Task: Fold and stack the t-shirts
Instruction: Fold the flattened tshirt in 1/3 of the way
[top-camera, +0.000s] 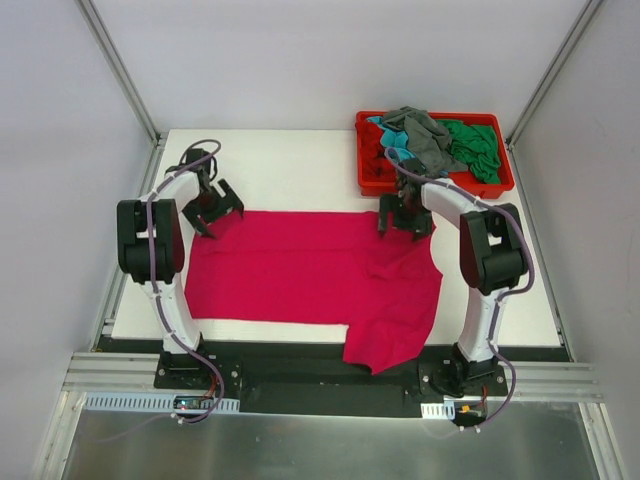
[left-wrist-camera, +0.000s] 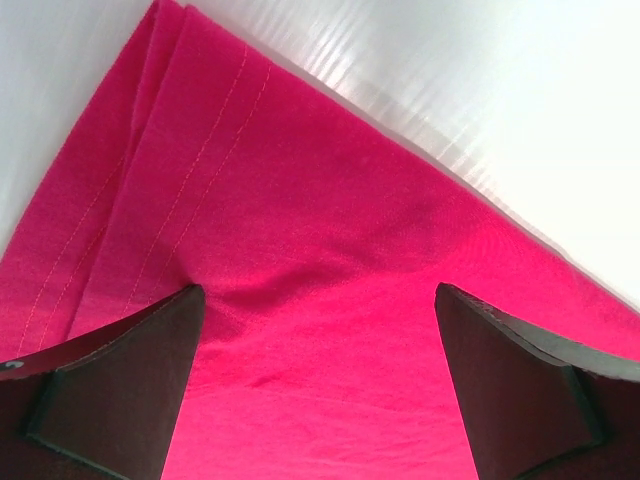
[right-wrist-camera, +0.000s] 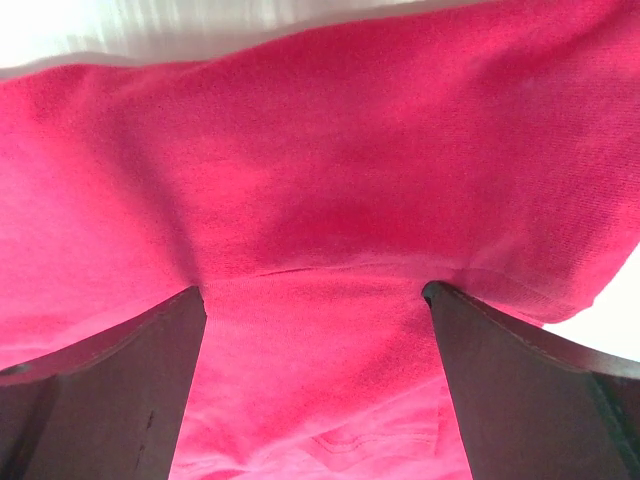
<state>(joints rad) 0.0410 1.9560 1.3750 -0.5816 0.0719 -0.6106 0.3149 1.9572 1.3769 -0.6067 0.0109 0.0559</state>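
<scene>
- The white table carries the pink t-shirt, spread flat, one part overhanging the near edge.
- Only the top view shows the red tray of heaped shirts.
- Wrist views: left fingers and right fingers stand apart at its far corners.

You have a white counter boxed in by plain pale walls, slanting aluminium struts at both far corners, and a brushed metal shelf along the near edge.
</scene>
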